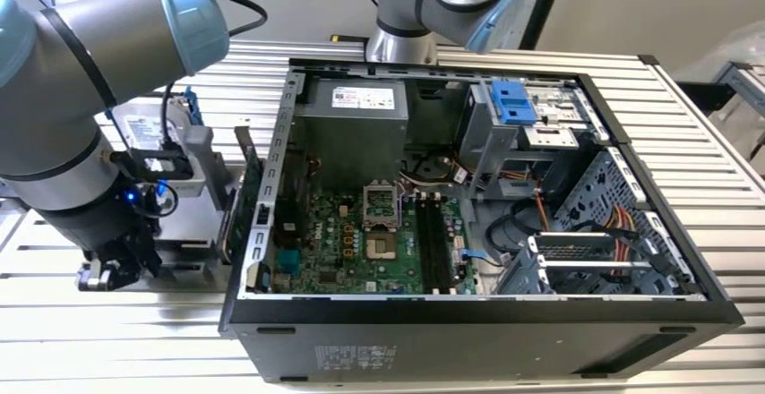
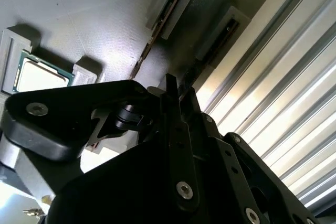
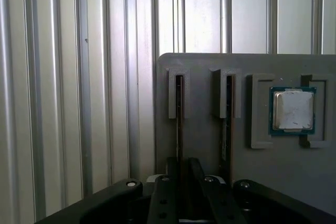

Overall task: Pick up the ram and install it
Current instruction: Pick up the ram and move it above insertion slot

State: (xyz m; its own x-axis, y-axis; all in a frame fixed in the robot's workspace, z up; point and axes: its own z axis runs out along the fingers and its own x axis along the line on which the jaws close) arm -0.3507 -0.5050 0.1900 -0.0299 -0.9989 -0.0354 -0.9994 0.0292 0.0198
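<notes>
Standing edge-up in the slot of the holder plate (image 3: pixel 199 145) farthest from the processor chip (image 3: pixel 293 109), the ram (image 3: pixel 179 103) is seen in the first wrist view. Its long axis is run straight under the end effector (image 3: pixel 184 182), and a second stick (image 3: pixel 227 108) is slotted just beside. In the second wrist view, whether the ram is clamped cannot be told. In the exterior view, the computer case (image 1: pixel 478 327) is found to the exterior view's right of the plate.

I work over a ribbed metal surface (image 1: pixel 700 121) carrying an open computer case (image 1: pixel 478 327) and a grey parts holder (image 3: pixel 202 140).
</notes>
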